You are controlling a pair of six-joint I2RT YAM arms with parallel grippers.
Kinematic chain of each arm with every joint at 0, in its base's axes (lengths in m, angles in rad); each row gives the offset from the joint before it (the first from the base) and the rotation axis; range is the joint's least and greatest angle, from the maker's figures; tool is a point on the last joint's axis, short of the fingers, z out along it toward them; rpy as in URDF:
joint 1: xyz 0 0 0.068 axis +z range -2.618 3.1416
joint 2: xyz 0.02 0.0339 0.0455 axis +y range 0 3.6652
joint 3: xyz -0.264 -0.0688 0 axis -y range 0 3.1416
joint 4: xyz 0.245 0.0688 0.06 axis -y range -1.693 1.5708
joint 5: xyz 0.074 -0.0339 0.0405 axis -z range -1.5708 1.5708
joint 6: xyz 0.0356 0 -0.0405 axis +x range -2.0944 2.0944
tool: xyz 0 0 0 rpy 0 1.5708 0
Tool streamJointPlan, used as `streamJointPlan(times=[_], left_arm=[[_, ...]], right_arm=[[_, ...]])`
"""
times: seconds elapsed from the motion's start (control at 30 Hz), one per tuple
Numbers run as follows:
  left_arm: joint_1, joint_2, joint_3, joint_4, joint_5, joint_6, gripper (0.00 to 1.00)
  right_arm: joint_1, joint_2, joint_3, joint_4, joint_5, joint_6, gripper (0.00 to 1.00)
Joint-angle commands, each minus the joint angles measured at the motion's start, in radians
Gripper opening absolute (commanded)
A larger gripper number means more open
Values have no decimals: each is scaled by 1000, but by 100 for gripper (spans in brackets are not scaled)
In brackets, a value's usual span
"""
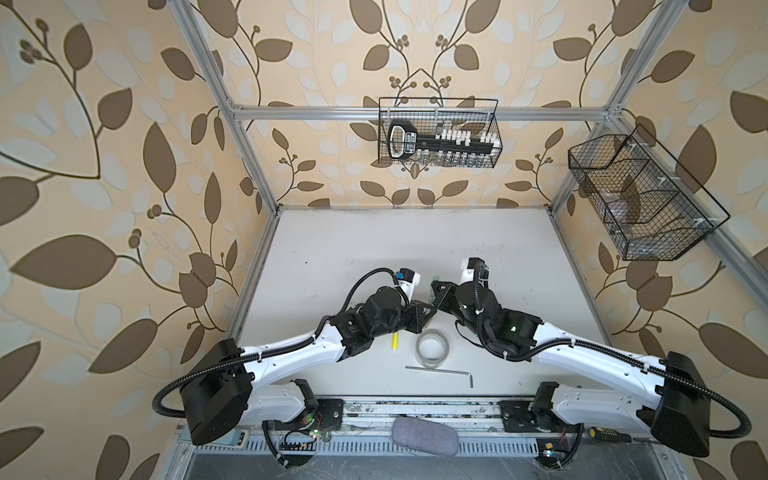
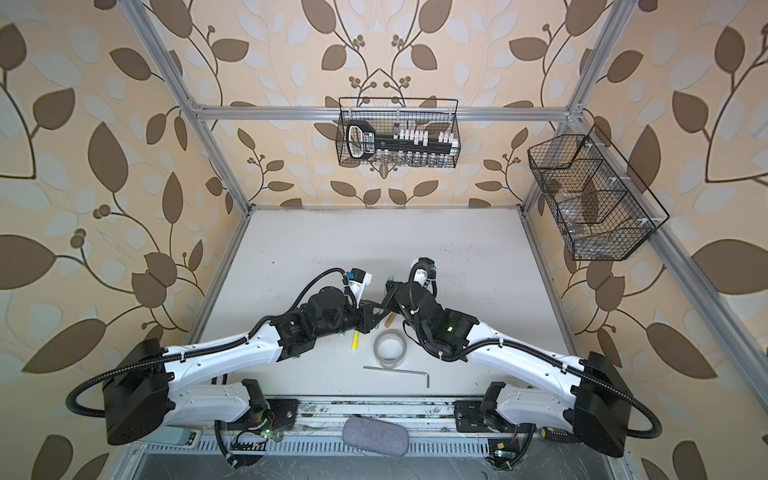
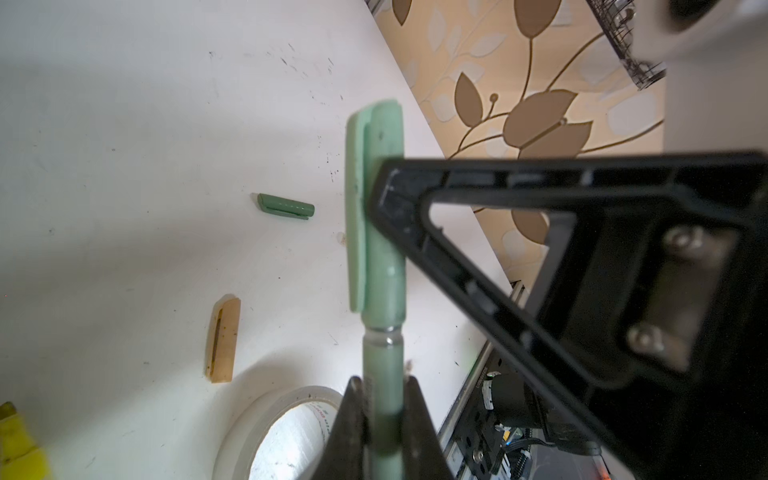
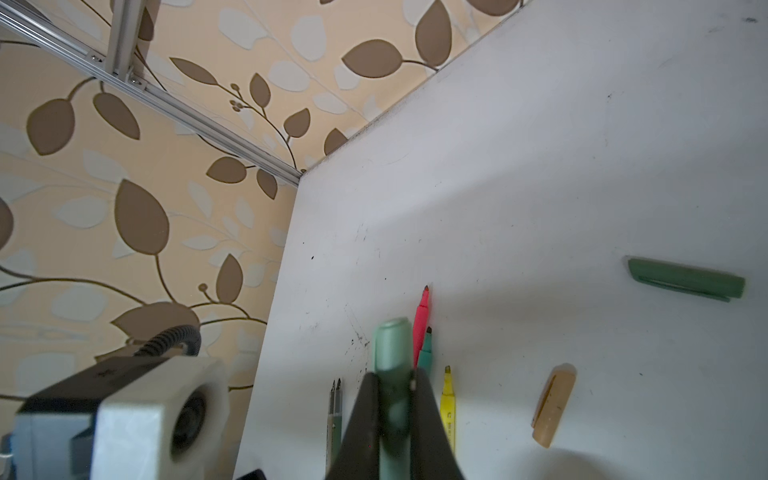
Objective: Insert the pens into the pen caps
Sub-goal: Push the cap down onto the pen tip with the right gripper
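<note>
Noted matt white tabletop (image 3: 124,124), scuffed and dark-speckled. Found pale green plastic pen (image 3: 382,357) and pale green clip cap (image 3: 374,187) smooth, faintly sheened; dark green plastic cap (image 3: 286,206) glossier; tan plastic cap (image 3: 223,338) dull, grimy. Logged clear tape roll (image 3: 253,415) shiny, silver L-shaped hex key (image 1: 436,369) bare metal, grey oval pouch (image 1: 424,436) woven cloth.

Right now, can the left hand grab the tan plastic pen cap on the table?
Probably not yet: the left hand is shut on the pale green pen. Nothing covers the tan plastic pen cap, lying close by.
</note>
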State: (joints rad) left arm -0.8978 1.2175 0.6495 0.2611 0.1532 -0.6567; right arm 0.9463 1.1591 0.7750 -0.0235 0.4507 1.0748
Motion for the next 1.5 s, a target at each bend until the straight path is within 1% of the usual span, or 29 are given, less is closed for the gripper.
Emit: streamJointPlan(times=[0.0, 0.1, 0.37, 0.43, 0.5, 0.53, 0.67, 0.8, 0.87, 0.9, 0.97, 1.07, 1.17, 1.23, 1.47], left_arm=[[-4, -45, -19, 100, -32, 6, 0], [-4, -55, -34, 124, -31, 11, 0], [-4, -64, -48, 134, -59, 31, 0], [-4, -70, -51, 136, -63, 34, 0], [-4, -76, -54, 135, -65, 37, 0], [-4, -78, -56, 137, -63, 38, 0], [-4, -87, -60, 148, -42, 51, 0], [-4, -95, -69, 163, -21, 72, 0], [-4, -93, -69, 171, -3, 84, 0], [-4, -92, -69, 181, 17, 96, 0], [-4, -90, -70, 197, 50, 106, 0], [-4, -97, -81, 220, 62, 111, 0], [-4, -102, -82, 208, 55, 120, 0], [-4, -100, -78, 204, 54, 122, 0], [-4, -90, -75, 209, 55, 124, 0]], right_arm=[[31, -14, -30, 17, -15, 48, 2], [44, -10, -41, 35, -27, 66, 2], [102, 7, -23, 29, 6, 80, 1], [116, 0, -26, 25, 20, 82, 1], [127, -9, -23, 19, 36, 77, 4], [130, -14, -23, 14, 42, 76, 8], [134, -52, -22, -12, 67, 62, 31], [126, -112, -3, -58, 94, 21, 53], [108, -131, 21, -79, 77, -19, 63], [91, -133, 40, -90, 51, -45, 65], [47, -133, 78, -139, 3, -63, 66], [-37, -141, 76, -134, -83, -69, 63], [-99, -136, 80, -116, -164, -93, 63], [-115, -120, 100, -118, -194, -115, 63], [-118, -75, 144, -120, -230, -162, 64]])
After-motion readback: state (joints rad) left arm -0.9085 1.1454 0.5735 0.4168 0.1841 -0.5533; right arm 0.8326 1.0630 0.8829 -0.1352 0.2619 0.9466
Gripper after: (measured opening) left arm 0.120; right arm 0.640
